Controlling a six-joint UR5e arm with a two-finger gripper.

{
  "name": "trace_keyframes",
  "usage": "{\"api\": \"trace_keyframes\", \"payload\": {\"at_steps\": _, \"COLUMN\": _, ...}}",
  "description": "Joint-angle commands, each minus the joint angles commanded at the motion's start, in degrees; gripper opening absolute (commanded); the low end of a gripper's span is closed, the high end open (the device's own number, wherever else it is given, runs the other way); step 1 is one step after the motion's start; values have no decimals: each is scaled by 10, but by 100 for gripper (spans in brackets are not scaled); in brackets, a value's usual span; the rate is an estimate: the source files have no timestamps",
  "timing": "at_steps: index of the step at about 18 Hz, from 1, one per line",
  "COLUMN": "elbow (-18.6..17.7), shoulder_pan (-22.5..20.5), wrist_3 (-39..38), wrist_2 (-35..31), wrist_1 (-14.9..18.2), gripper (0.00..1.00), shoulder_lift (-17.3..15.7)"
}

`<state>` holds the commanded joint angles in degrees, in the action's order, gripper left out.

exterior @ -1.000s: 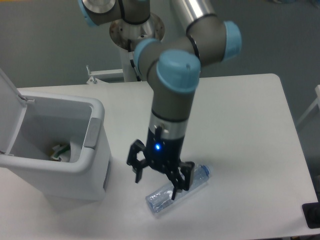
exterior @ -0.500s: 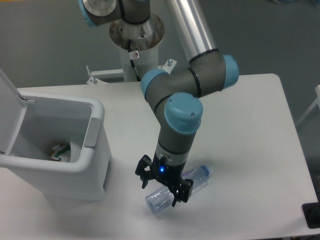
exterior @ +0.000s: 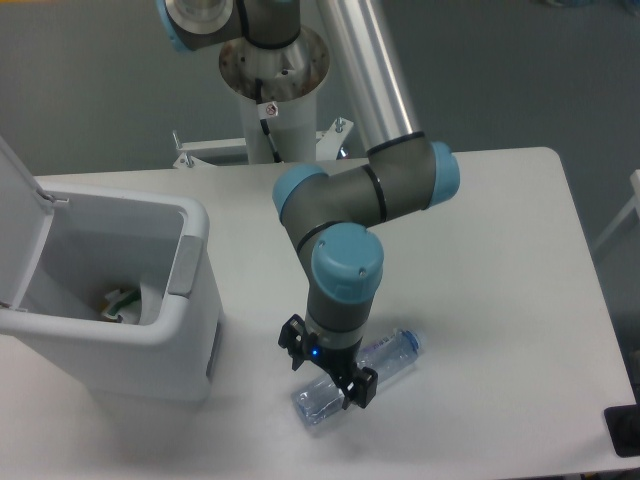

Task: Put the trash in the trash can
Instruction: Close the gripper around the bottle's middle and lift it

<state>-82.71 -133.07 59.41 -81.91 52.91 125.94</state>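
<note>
One crushed clear plastic bottle (exterior: 357, 378) lies on its side near the front edge of the white table (exterior: 500, 260), its ridged, bluish-tinted body running diagonally with one end toward the camera and the other up and to the right. One gripper (exterior: 328, 374), black with a small blue light, is over the middle of the bottle with its two fingers (exterior: 364, 388) open and still above it, one over the bottle and one off to its left; they do not press on the plastic. Above it stands the single arm (exterior: 345, 215), smooth grey tubes joined by rounded light-blue caps. To the left sits one trash can (exterior: 190, 300), a white rectangular plastic bin with rounded edges, a grey panel on its right wall and its hinged lid (exterior: 20, 225) swung up and open. Inside lie some white and green scraps (exterior: 122, 303), too small to count or make out.
</note>
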Motion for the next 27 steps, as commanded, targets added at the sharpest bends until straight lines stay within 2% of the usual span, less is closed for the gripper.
{"api": "trace_keyframes", "payload": {"at_steps": 3, "elbow": 4, "shoulder_pan": 8, "wrist_3": 2, "wrist_2": -10, "wrist_1": -3, "gripper": 100, "shoulder_lift": 14}}
{"api": "trace_keyframes", "payload": {"at_steps": 7, "elbow": 5, "shoulder_pan": 26, "wrist_3": 2, "wrist_2": -71, "wrist_1": -3, "gripper": 100, "shoulder_lift": 26}}
{"api": "trace_keyframes", "payload": {"at_steps": 14, "elbow": 15, "shoulder_pan": 27, "wrist_3": 4, "wrist_2": -77, "wrist_1": -4, "gripper": 100, "shoulder_lift": 40}}
{"api": "trace_keyframes", "payload": {"at_steps": 15, "elbow": 20, "shoulder_pan": 30, "wrist_3": -1, "wrist_2": -76, "wrist_1": -2, "gripper": 89, "shoulder_lift": 42}}
{"api": "trace_keyframes", "payload": {"at_steps": 16, "elbow": 28, "shoulder_pan": 33, "wrist_3": -5, "wrist_2": -75, "wrist_1": -2, "gripper": 73, "shoulder_lift": 44}}
{"api": "trace_keyframes", "payload": {"at_steps": 18, "elbow": 36, "shoulder_pan": 34, "wrist_3": -4, "wrist_2": -71, "wrist_1": -1, "gripper": 58, "shoulder_lift": 42}}
{"api": "trace_keyframes", "payload": {"at_steps": 19, "elbow": 36, "shoulder_pan": 34, "wrist_3": -5, "wrist_2": -72, "wrist_1": 3, "gripper": 44, "shoulder_lift": 39}}
{"api": "trace_keyframes", "payload": {"at_steps": 20, "elbow": 35, "shoulder_pan": 34, "wrist_3": -5, "wrist_2": -74, "wrist_1": 4, "gripper": 33, "shoulder_lift": 38}}
{"api": "trace_keyframes", "payload": {"at_steps": 24, "elbow": 35, "shoulder_pan": 34, "wrist_3": -32, "wrist_2": -72, "wrist_1": 5, "gripper": 21, "shoulder_lift": 35}}
{"api": "trace_keyframes", "payload": {"at_steps": 27, "elbow": 46, "shoulder_pan": 33, "wrist_3": -36, "wrist_2": -48, "wrist_1": 4, "gripper": 21, "shoulder_lift": 26}}
